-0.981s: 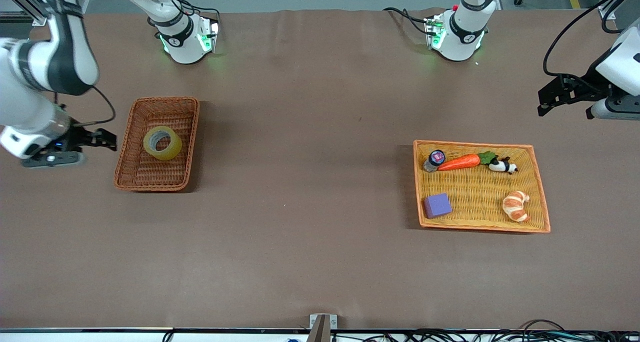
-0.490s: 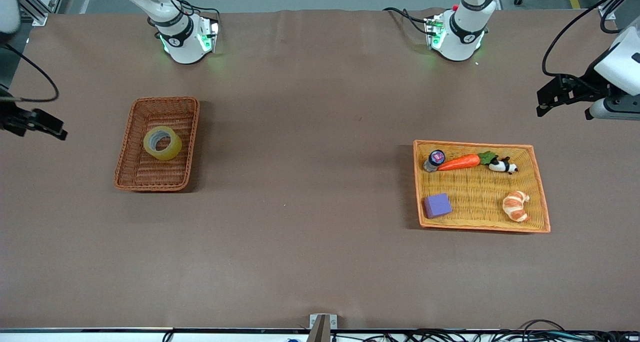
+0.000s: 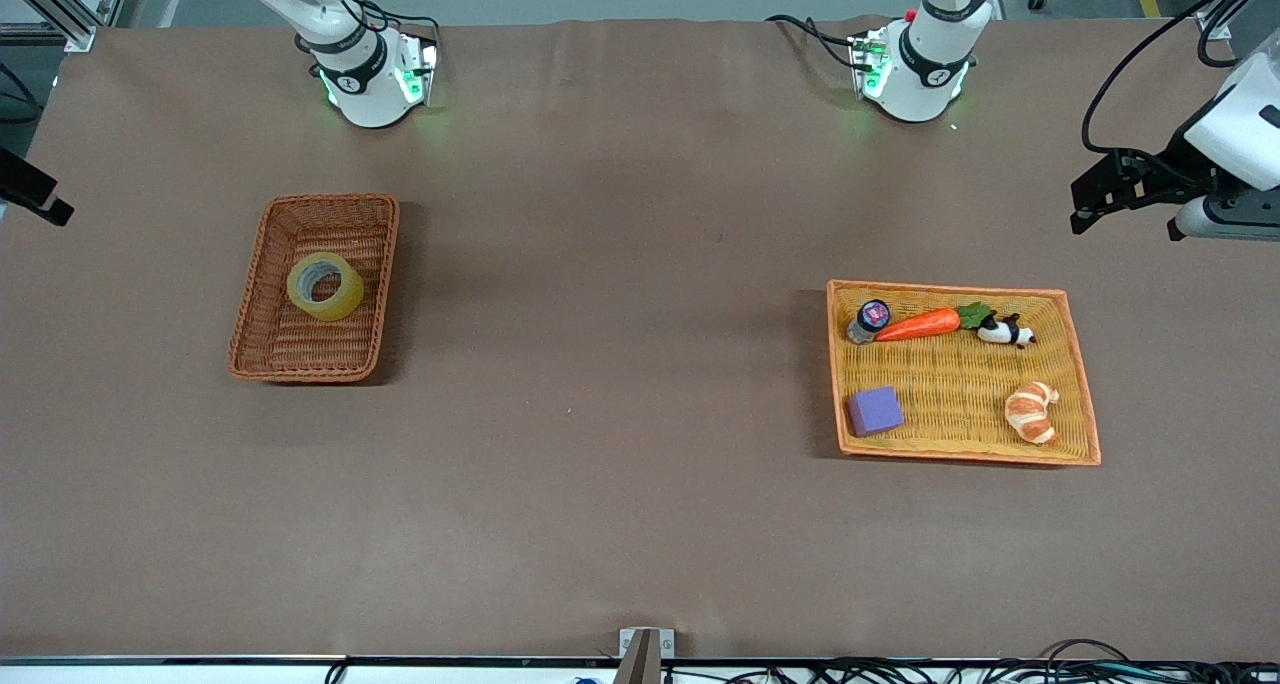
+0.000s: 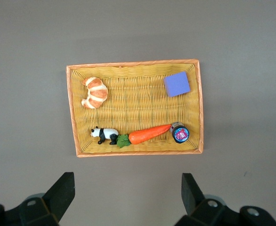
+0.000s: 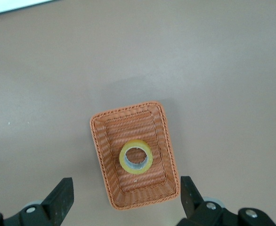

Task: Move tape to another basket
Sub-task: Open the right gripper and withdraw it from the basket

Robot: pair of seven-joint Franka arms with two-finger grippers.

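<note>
The tape [image 3: 324, 286], a yellowish ring with a grey core, lies in the reddish-brown wicker basket [image 3: 262, 349] toward the right arm's end of the table. In the right wrist view, the tape [image 5: 136, 157] lies in the basket [image 5: 164, 140]. My right gripper [image 5: 125, 200] is open and empty, high above the basket's edge. In the front view only a dark part of the right gripper [image 3: 40, 202] shows at the picture's edge. My left gripper [image 4: 127, 193] is open and empty, high over the table beside the yellow tray [image 4: 138, 151]. The left gripper [image 3: 1085, 214] also shows in the front view.
The yellow tray with orange rim [image 3: 955, 454] sits toward the left arm's end. It holds a purple cube [image 3: 875, 410], a croissant [image 3: 1032, 411], a carrot [image 3: 918, 324], a toy panda [image 3: 1005, 332] and a small capped bottle [image 3: 868, 319]. Bare brown table lies between basket and tray.
My right gripper has moved from beside the basket up and away toward the table's end, nearly out of the front view. The tape and the left arm have stayed put.
</note>
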